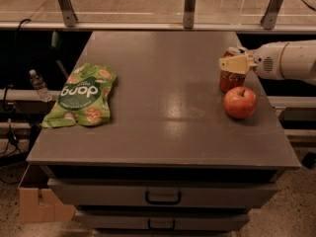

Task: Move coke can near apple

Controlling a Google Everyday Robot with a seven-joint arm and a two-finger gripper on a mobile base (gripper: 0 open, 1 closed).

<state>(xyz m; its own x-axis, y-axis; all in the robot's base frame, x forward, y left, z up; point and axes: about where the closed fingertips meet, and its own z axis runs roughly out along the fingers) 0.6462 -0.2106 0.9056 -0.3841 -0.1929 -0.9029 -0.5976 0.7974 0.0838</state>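
The red coke can (230,79) stands upright at the right side of the grey table (158,132), just behind and left of the red-orange apple (240,102), almost touching it. My gripper (234,63) reaches in from the right on a white arm (289,60). Its tan fingers (232,65) are opening around the can's upper part, just below its top. I cannot tell whether the can's base rests on the table or hovers just above it.
A green snack bag (81,95) lies at the table's left side. The table's right edge runs close beside the apple. Drawers with handles (163,197) sit below the front edge. A water bottle (38,85) and a cardboard box (39,206) are off to the left.
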